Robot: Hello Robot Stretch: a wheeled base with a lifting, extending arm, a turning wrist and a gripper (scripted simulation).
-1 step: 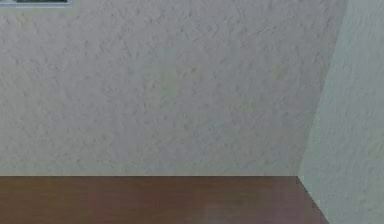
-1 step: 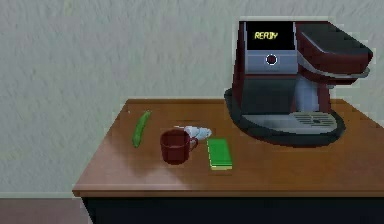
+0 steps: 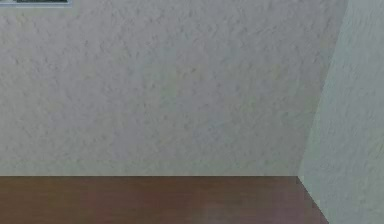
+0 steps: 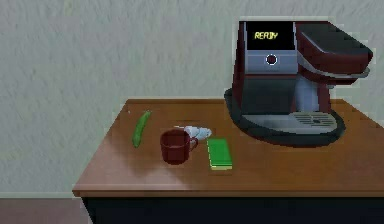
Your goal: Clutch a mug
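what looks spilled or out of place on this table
Nothing stands out: the dark red mug stands upright on the table, no spill around it. A slim green thing, a flat green block and a small pale thing lie near it; the coffee machine stands upright.

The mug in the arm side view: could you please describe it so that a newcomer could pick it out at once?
Start at the brown wooden table bearing a coffee machine. Left of the machine in this view, nearer the front edge, stands the mug. Among the small things it alone is dark red and round, between a slim green stick and a flat green block.
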